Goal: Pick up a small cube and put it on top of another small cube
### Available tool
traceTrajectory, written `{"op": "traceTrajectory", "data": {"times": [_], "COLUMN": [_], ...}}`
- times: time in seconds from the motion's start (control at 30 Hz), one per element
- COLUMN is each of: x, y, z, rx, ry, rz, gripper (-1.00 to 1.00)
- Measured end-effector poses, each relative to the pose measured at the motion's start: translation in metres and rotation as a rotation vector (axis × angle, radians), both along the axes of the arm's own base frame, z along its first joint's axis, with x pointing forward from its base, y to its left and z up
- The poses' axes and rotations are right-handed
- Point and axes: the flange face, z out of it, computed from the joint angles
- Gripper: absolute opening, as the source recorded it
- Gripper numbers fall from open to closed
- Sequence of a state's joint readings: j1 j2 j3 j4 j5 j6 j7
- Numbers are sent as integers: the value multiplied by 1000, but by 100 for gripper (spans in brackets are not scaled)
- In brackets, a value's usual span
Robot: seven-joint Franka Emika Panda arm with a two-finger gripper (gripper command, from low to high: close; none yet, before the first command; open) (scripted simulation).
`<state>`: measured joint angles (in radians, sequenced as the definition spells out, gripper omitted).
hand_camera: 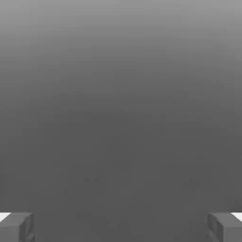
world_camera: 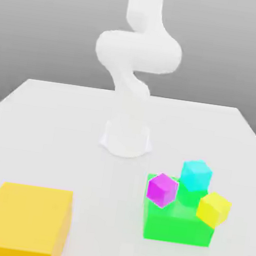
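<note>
Pick & stack both t.b.d.: gripper open, empty; magenta cube, cyan cube nr green block's far edge, yellow cube nr exterior view's right edge, unstacked.

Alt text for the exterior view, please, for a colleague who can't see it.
Magenta, cyan and yellow small cubes cluster at a green block, toward the exterior view's right. A larger yellow-orange block lies toward its left. Behind them, a white robot arm rises from a pale table.
</note>
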<state>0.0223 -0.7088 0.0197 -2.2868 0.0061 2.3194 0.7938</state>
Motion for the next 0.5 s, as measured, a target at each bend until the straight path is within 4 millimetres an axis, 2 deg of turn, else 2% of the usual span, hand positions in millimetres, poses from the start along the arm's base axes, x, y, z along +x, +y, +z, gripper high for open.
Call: {"op": "traceTrajectory", "data": {"times": [0.13,0.27,0.5], "x": [47,84,126], "y": [36,75,152], "z": [-45,-96,-198], "rx": [-22,-47,-97], "ry": [96,187,344], "rz": [71,142,270], "gripper": [0,0,0]}}
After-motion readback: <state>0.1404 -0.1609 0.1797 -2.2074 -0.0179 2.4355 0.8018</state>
